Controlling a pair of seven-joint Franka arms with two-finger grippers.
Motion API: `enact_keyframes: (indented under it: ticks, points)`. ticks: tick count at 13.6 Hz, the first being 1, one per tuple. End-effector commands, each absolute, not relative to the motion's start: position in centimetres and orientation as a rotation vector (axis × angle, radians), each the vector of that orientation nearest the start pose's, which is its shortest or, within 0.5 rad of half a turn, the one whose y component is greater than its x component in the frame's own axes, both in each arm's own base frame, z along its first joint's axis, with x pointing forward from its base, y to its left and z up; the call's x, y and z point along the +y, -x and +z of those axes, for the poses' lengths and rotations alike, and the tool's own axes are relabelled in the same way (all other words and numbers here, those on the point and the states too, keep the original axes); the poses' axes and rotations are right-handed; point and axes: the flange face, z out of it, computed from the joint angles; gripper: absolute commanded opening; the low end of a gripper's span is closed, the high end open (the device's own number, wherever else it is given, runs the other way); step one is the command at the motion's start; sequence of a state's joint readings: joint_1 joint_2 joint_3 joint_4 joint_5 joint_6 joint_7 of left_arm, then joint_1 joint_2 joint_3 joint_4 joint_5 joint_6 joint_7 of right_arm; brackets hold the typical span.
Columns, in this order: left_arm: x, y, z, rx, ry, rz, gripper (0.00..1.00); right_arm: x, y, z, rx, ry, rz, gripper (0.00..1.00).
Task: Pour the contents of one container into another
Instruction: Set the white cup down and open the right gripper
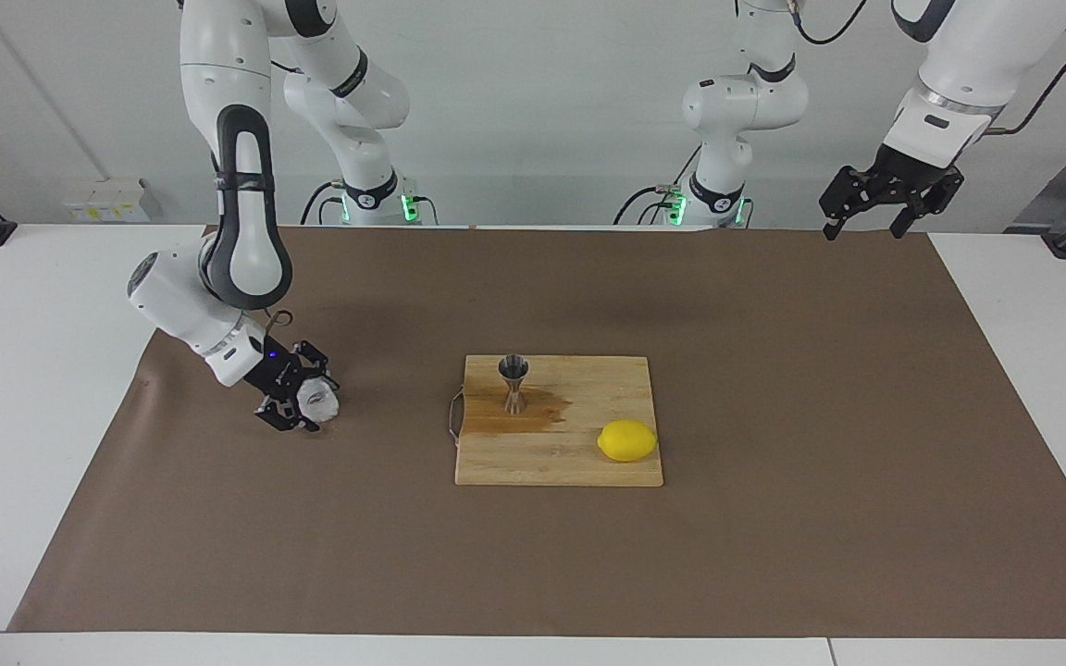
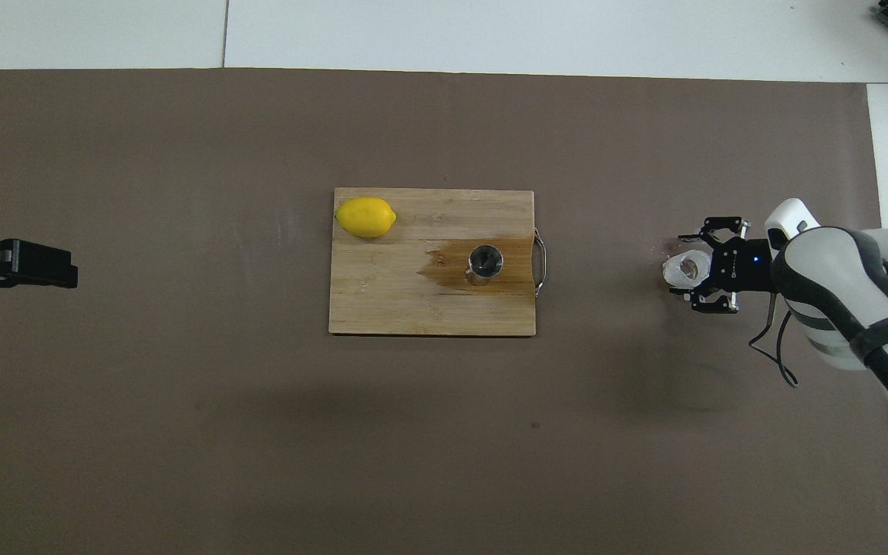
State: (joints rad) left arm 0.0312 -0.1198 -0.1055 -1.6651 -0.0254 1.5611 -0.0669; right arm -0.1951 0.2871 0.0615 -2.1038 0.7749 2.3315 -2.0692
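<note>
**Cup tilted in right gripper, low over the mat**

Seen between the fingers of the right gripper [image 1: 297, 400]: the glass cup [image 1: 319, 400], whitish and textured, tipped well over so its mouth faces sideways toward the board [image 1: 559, 462]; fingers on both sides, opening around it; low over the brown mat [image 1: 774, 555] at the right arm's end of the table — touching the mat or just above it, cannot tell. From overhead, cup [image 2: 684, 267] poking out of the gripper [image 2: 710, 268] on the side toward the board, well apart from it.

Right arm bent down steeply from its base, forearm slanting toward the mat, wrist angled so the gripper points down and inward.

On the board — a metal jigger [image 1: 514, 382] upright in a dark wet stain [image 1: 533, 412], and a lemon [image 1: 627, 440] farther from the robots, toward the left arm's end; lemon and jigger apart.

Left gripper [image 1: 866, 217] raised high at its own end of the table, waiting; fingers spread apart, holding nothing.
</note>
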Motion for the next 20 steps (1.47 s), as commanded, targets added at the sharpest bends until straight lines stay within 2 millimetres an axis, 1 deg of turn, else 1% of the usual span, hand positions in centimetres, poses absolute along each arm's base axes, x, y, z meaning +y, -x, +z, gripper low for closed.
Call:
enact_keyframes:
  ticks: [1,3,5,6,7,9,12,13,16,18,19,20]
  points:
    - [-4.2,-50.5,64.4,0.023,3.147,-0.017,1.0,-5.8,-56.5,30.9,-1.657,2.159,-0.622,1.0]
    - [-4.2,-50.5,64.4,0.023,3.147,-0.017,1.0,-5.4,-56.0,33.7,-1.626,2.207,-0.537,1.0]
    - [-4.2,-50.5,64.4,0.023,3.147,-0.017,1.0,-5.0,-55.1,36.2,-1.531,2.276,-0.418,1.0]
    - [-4.2,-50.5,64.4,0.023,3.147,-0.015,1.0,-4.9,-54.6,37.1,-1.46,2.32,-0.346,1.0]
    - [-4.2,-50.5,64.4,0.023,3.147,-0.017,1.0,-4.8,-54.4,38.0,-1.404,2.368,-0.284,1.0]
    - [-4.2,-50.5,64.4,0.023,3.147,-0.017,1.0,-4.6,-54.1,41.1,-1.299,2.525,-0.184,1.0]
    - [-4.2,-50.5,64.4,0.023,3.147,-0.015,1.0,-1.8,-53.2,46.7,-1.099,2.769,0.017,1.0]
    - [-4.2,-50.5,64.4,0.023,3.147,-0.015,1.0,-1.6,-52.6,47.9,-0.981,2.839,0.068,1.0]
    - [-4.2,-50.5,64.4,0.023,3.147,-0.015,1.0,-1.3,-51.4,51.0,-0.542,2.942,0.237,1.0]
    - [-4.2,-50.5,64.4,0.023,3.147,-0.017,1.0,-1.7,-51.2,54.3,-0.277,3.065,0.313,1.0]
    - [-4.2,-50.5,64.4,0.023,3.147,-0.015,1.0,-0.7,-51.1,56.0,-0.226,3.111,0.328,1.0]
    - [-4.2,-50.5,64.4,0.023,3.147,-0.017,1.0,-0.6,-51.0,57.7,-0.134,3.163,0.333,1.0]
